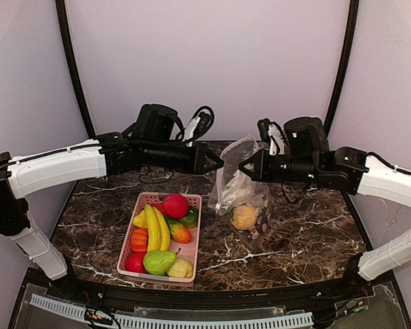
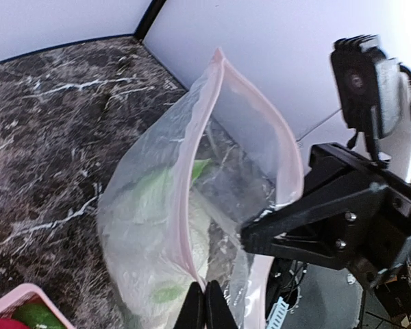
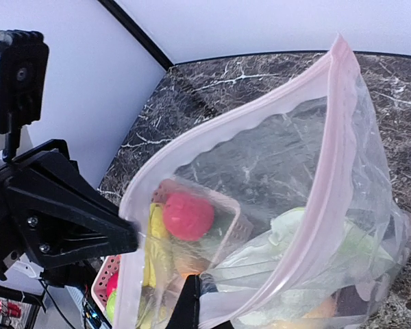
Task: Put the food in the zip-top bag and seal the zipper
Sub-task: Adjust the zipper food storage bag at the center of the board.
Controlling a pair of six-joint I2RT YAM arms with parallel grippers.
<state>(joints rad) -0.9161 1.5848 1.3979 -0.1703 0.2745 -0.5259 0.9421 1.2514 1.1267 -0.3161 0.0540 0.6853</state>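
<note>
At 3 o'clock of the pink basket, the zip-top bag is hung open. Left gripper and right gripper are each pinched onto a zipper lip. Film is judged light, floppy and slippery; hold is best taken on the stiffer strip.

Left claw, right claw, tips facing, both pinched closed

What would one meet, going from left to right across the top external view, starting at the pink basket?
Pink basket → left end effector → zip-top bag → right arm's white link. The right end effector overlaps the bag, so it is omitted.
</note>
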